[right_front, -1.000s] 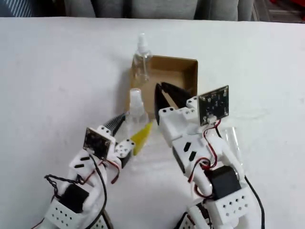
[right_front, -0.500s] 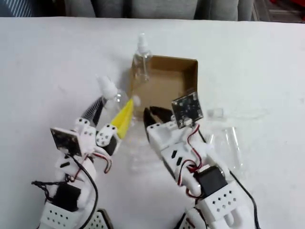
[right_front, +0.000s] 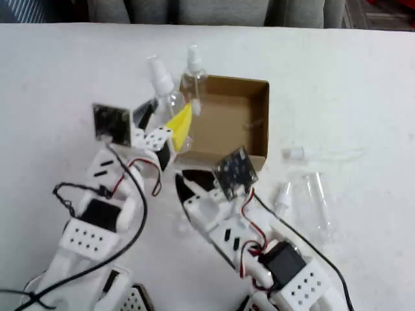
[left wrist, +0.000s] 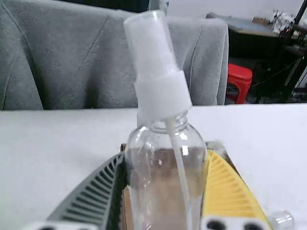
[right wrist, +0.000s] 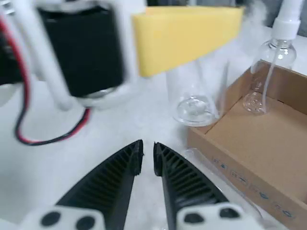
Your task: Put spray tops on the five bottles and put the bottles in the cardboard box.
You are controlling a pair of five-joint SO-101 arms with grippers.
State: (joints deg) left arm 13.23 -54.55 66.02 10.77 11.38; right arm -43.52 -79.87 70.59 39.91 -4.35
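The left pincer is clamped on a clear plastic bottle, its grey ribbed finger on one side and its yellow finger on the other, gripping the body below the shoulder. The bottle stands close to upright, long axis vertical, with its white spray top fitted and pointing up. It sits just outside the near-left corner of the open brown cardboard box. The step in hand looks like boxing this capped bottle. The next move calls for lifting it over the box wall and lowering it beside the other capped clear bottle standing in the far-left corner, without knocking that one. The right pincer, black and ribbed, is drawn together on nothing, low over the white counter before the box. Uncapped clear bottles lie right of the box with a loose white spray top.
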